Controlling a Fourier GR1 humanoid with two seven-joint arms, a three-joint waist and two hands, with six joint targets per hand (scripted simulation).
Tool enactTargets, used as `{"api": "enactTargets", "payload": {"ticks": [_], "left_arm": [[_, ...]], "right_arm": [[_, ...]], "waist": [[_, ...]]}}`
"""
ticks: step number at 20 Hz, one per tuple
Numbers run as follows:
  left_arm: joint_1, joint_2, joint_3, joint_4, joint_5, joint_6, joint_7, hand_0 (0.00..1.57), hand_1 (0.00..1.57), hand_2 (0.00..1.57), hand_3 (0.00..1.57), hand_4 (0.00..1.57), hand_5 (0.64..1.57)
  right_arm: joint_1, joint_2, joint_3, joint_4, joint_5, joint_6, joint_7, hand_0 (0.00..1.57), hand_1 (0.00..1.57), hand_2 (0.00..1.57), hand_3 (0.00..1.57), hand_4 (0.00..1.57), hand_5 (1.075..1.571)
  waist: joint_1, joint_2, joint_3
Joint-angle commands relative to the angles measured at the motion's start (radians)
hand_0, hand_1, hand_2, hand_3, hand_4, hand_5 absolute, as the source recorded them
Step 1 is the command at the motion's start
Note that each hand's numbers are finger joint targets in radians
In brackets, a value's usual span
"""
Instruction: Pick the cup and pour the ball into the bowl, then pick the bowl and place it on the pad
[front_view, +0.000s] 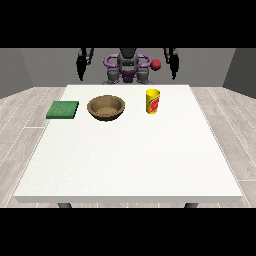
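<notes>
1. In the front view, a white bench (125, 165) fills most of the scene, and the robot stands small behind its far edge.
2. A yellow cup (153, 101) with a red mark stands upright on the far part of the bench, a little to the right of the middle.
3. A brown bowl (106, 107) stands near the cup, on its left side, with a gap between them.
4. A flat green pad (63, 109) lies near the left edge of the bench, just beside the bowl but not touching it.
5. A red ball (156, 64) shows in the air straight above the cup, in front of the robot's body, well apart from the bench surface.
6. The hand at the view's left (80, 69) hangs beyond the far edge of the bench and touches nothing; I cannot tell if its fingers are wide or narrow.
7. The hand at the view's right (174, 67) hangs in the same way, near the ball but apart from it; its fingers also cannot be read.
</notes>
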Motion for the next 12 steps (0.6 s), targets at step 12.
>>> {"api": "enactTargets", "payload": {"ticks": [12], "left_arm": [[-0.236, -0.093, 0.117, -0.052, 0.213, 0.056, 0.095, 0.0, 0.0, 0.0, 0.0, 0.0, 1.569]], "right_arm": [[-0.154, 0.087, 0.265, -0.228, -0.089, -0.257, 0.183, 0.0, 0.0, 0.25, 0.41, 0.84, 1.568]], "waist": [[-0.051, -0.147, -0.0118]]}}
